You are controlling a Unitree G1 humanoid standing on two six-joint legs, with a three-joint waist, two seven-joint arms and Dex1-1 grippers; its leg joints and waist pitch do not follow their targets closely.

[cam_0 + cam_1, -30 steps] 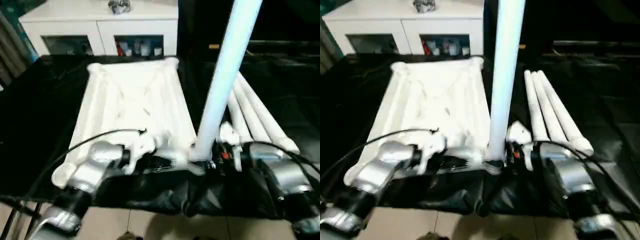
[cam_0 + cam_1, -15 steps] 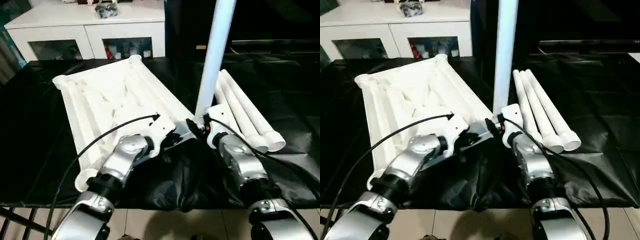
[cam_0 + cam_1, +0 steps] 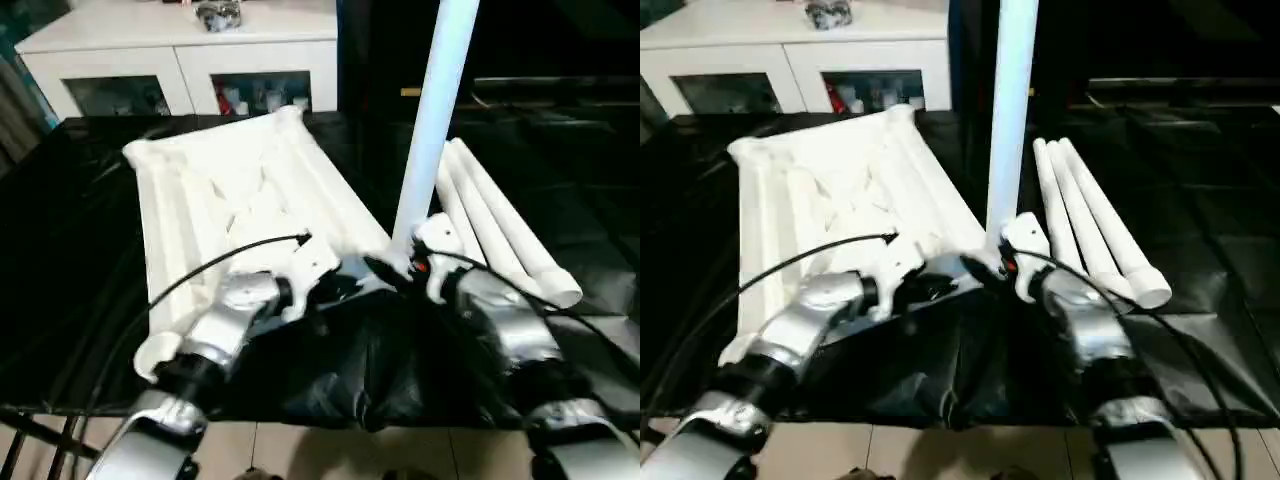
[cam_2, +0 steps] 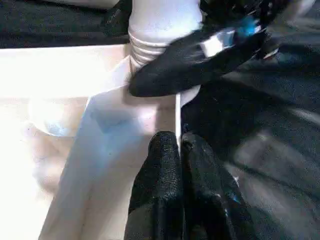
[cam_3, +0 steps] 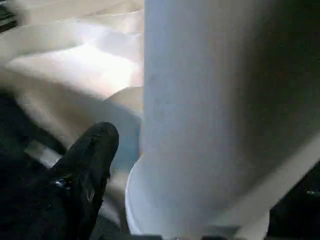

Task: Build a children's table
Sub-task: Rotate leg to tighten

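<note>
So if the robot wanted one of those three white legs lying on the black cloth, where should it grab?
Probably the outermost spare leg, mid-length, gripper coming from above: it is a round tube lying flat, its right side is free, while its left side touches its neighbours.

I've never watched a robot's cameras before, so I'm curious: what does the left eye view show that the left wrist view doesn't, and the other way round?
Left eye view alone: the whole upside-down tabletop on black sheeting, three spare legs lying right of it, a white cabinet behind, and both silver forearms.

Left wrist view alone: the left end effector pinched on the tabletop's edge, and ridges at the base of the upright leg, with the right end effector gripping there.

Both: that upright leg at the tabletop's near right corner.
</note>
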